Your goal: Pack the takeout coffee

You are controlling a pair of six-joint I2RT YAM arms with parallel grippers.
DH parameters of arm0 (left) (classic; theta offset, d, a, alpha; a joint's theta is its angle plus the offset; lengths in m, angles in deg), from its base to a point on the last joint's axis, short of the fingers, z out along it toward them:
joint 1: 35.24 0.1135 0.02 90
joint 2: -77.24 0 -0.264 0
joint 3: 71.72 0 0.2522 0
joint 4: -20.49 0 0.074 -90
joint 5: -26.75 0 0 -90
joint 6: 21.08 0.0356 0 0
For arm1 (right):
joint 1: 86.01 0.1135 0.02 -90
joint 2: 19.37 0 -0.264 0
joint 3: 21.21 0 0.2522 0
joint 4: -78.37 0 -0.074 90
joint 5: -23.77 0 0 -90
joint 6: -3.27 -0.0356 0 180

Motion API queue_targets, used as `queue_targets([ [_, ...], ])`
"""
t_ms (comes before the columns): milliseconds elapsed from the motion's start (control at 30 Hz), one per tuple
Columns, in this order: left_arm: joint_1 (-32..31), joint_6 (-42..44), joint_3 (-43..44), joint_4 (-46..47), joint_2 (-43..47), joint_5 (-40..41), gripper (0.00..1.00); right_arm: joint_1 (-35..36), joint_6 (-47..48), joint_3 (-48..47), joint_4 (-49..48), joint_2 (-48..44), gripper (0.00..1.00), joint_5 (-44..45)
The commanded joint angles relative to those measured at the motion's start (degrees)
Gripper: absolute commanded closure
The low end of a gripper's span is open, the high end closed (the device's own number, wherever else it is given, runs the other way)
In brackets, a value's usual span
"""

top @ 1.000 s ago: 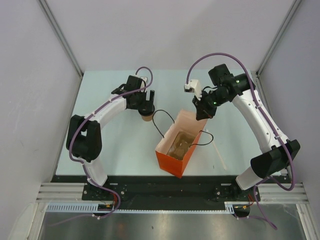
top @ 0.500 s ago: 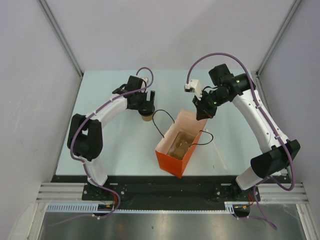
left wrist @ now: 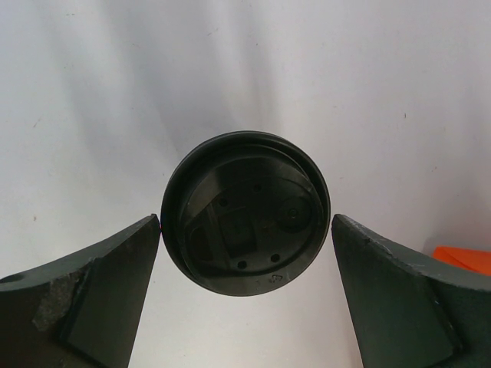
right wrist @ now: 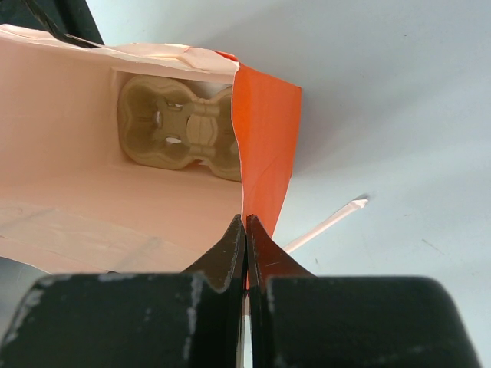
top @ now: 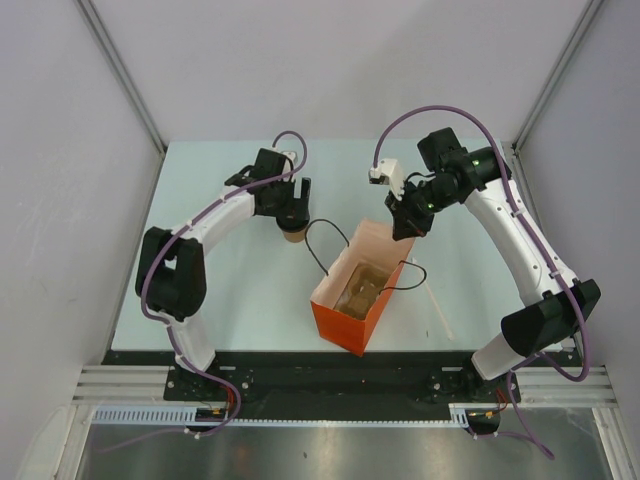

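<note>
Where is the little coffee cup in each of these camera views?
Top external: the coffee cup stands left of centre, under the left gripper.
Left wrist: its black lid fills the centre.
Right wrist: not in it.
Shared landmark: the orange bag, seen in all three views.

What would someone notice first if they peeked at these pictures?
Probably the bright orange paper bag standing open in the middle of the table, with the right gripper pinching its top edge. Next, the black lid of the coffee cup further back on the left, sitting between the left gripper's wide-open fingers. Inside the bag lies a cardboard cup tray.
</note>
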Motion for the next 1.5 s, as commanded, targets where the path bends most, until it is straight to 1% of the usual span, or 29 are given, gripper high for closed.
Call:
queue_targets([
  [0,-0.3,-1.1,2.3,0.9,-0.8,-1.1,0.02,-0.2,0.7,-0.5,2.4,-1.5,1.0,-1.7],
  [367,-0.2,-1.7,1.7,0.8,-1.6,-1.7,0.04,-0.4,0.7,-0.5,2.6,-1.4,1.0,-1.7],
  [600,1.0,-3.2,1.1,0.6,-2.3,-4.0,0.07,-0.4,0.7,-0.5,2.5,-1.6,1.0,-1.7],
  [833,2.3,-3.5,-0.5,1.4,-0.9,-5.2,0.11,-0.5,0.5,-0.6,2.3,-1.4,1.0,-1.9],
  [933,2.5,-3.3,-0.8,1.1,-0.3,-5.7,0.17,-0.5,0.4,-0.8,2.3,-1.4,1.0,-1.9],
  [967,2.6,-3.3,-0.8,1.1,-0.1,-6.1,0.21,-0.5,0.3,-0.9,2.3,-1.3,1.0,-1.8],
  [1033,3.1,-2.8,-1.0,0.7,0.7,-6.8,0.24,-0.5,0.3,-1.2,2.4,-1.3,1.0,-1.8],
  [1067,3.3,-2.4,-1.0,0.6,1.1,-7.5,0.29,-0.5,0.3,-1.3,2.5,-1.3,1.0,-1.8],
  [1133,3.7,-0.4,-1.0,0.0,3.1,-8.8,0.34,-0.5,0.3,-1.6,2.6,-1.4,1.0,-1.9],
  [1267,4.0,5.7,-2.8,0.3,9.8,-11.1,0.36,-0.4,0.2,-2.1,2.7,-1.4,1.0,-2.4],
  [1333,4.3,8.2,-3.3,-0.9,14.5,-14.6,0.37,-0.4,0.1,-2.6,2.8,-1.5,1.0,-2.7],
  [1367,4.4,10.6,-3.2,-1.4,16.1,-15.9,0.39,-0.2,-0.3,-2.7,2.8,-1.5,1.0,-3.0],
  [1400,4.9,11.7,-3.0,-2.5,19.0,-19.2,0.4,0.1,-0.5,-2.7,2.7,-1.6,1.0,-3.1],
  [1433,5.1,12.5,-2.7,-4.5,20.4,-20.6,0.42,0.4,-0.5,-2.7,2.9,-1.8,1.0,-3.2],
  [1467,5.3,15.1,-1.7,-5.8,21.8,-22.2,0.45,0.8,-0.4,-2.5,2.9,-1.9,1.0,-3.0],
])
